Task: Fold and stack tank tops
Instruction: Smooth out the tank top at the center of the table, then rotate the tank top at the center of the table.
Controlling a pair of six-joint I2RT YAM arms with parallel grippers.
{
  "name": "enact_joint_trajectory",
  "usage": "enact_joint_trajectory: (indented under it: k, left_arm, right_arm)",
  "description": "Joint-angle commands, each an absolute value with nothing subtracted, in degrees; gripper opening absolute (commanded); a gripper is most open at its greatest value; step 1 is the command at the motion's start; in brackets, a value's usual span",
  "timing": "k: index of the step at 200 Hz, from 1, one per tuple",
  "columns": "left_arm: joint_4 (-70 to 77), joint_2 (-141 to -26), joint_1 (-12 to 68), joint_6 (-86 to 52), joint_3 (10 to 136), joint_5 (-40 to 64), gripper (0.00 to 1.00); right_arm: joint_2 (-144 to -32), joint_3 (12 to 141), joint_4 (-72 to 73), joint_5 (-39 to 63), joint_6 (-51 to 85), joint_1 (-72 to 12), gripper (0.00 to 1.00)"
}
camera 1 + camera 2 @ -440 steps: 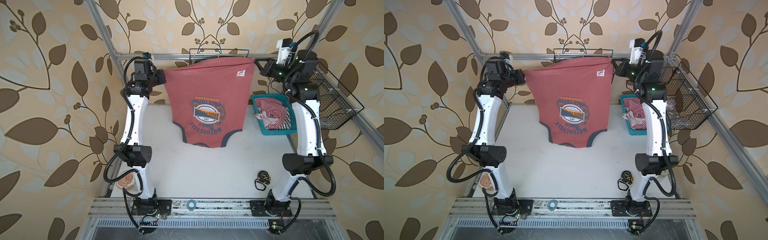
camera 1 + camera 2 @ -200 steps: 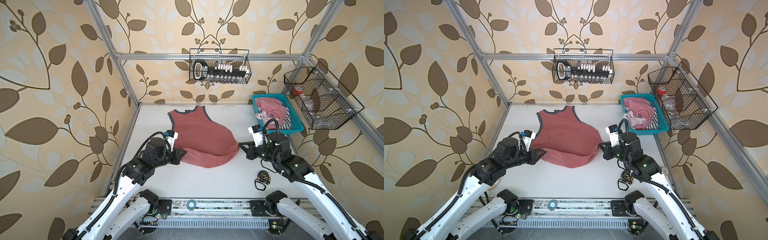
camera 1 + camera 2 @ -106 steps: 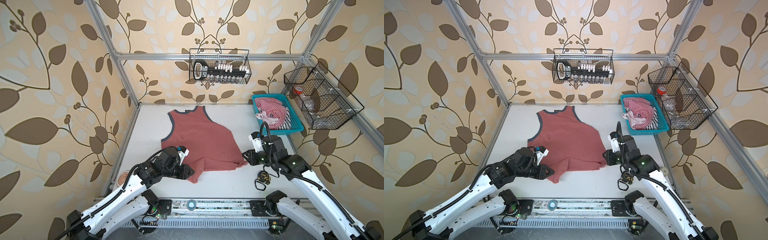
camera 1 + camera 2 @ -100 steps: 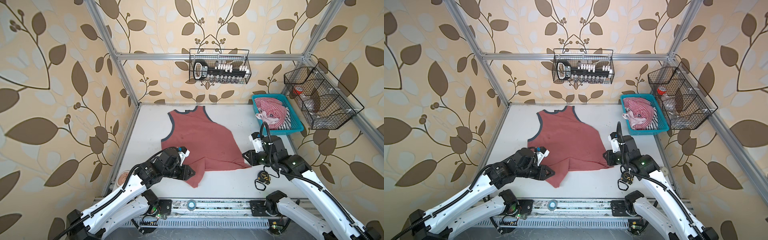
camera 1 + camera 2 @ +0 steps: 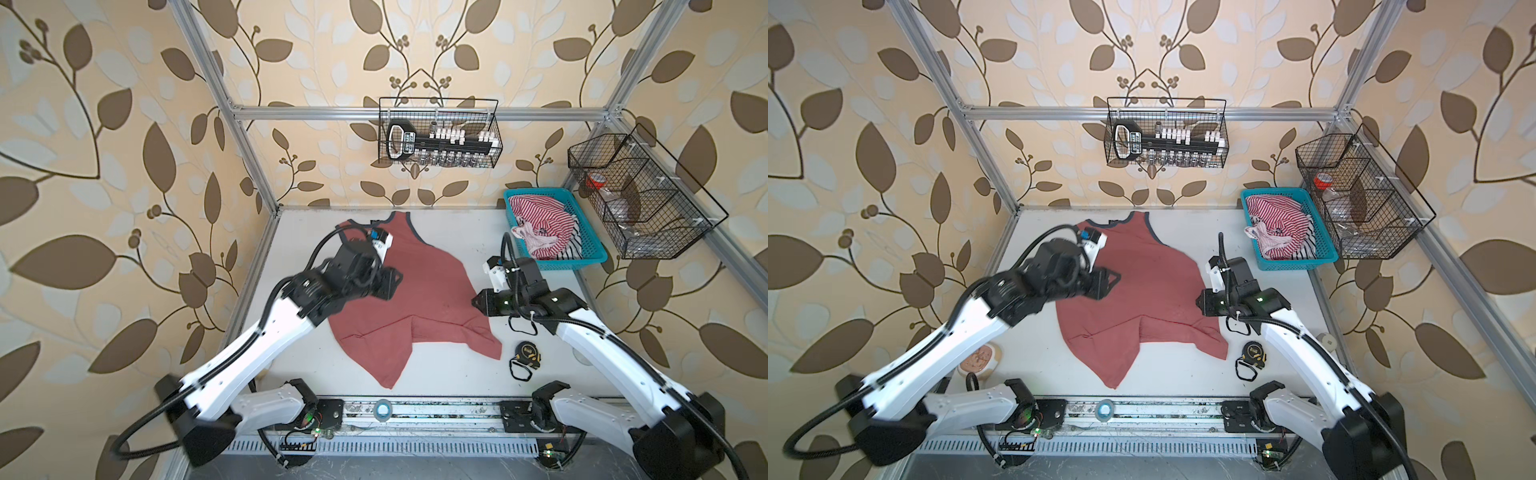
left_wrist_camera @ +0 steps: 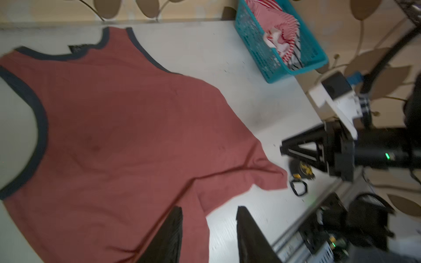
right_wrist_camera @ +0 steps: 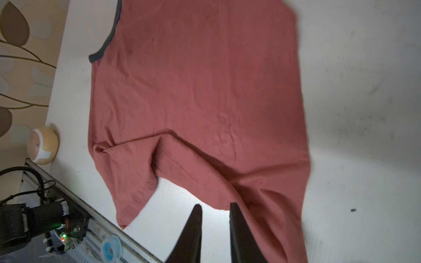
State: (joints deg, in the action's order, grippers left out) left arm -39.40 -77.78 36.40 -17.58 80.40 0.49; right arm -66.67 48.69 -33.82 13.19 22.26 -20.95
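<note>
1. Left wrist view: my left gripper (image 6: 209,208) has its fingers spread with nothing between them. One finger sits over red cloth, the other over bare table (image 6: 227,57).
2. Right wrist view: the right gripper (image 7: 214,205) has its fingers only narrowly parted and is empty. White table shows through the gap, just off the shirt's hem.
3. In both top views the dusty red tank top (image 5: 419,299) lies spread on the table. Its dark-trimmed neck and straps point to the far wall, and the plain side faces up.
4. Its hem is rumpled. A ridge runs across the lower cloth, and two corners stick out toward the front rail.
5. I see the left gripper (image 5: 392,282) over the shirt's left side, and the right gripper (image 5: 476,301) just beside its right edge.
6. The red-and-white striped tank top (image 5: 540,220) is bunched in the teal basket (image 5: 569,263) at the far right.
7. A tape measure (image 5: 528,353) lies near the shirt's right hem corner.
</note>
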Motion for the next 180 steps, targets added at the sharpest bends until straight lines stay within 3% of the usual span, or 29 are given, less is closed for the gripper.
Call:
enact_joint_trajectory:
  k: [1, 44, 86, 180]
  left_arm:
    - [-48.3, -95.9, 30.0, -12.4, 91.1, -0.9, 0.35]
    - [-59.8, -123.9, 24.4, -8.6, 119.5, -0.8, 0.25]
    - [-62.0, -139.0, 19.6, -8.8, 137.5, 1.8, 0.27]
    - [-51.7, -149.0, 12.4, -14.3, 138.2, 15.6, 0.28]
  right_arm:
    - [-71.6, 48.1, -26.6, 16.8, 23.8, -20.3, 0.17]
    - [-80.8, 48.2, -22.6, 18.1, 24.5, -19.5, 0.12]
    - [-86.9, 48.1, -23.3, 17.1, 24.2, -19.4, 0.11]
    - [-95.4, 48.0, -24.3, 16.8, 24.9, -19.5, 0.06]
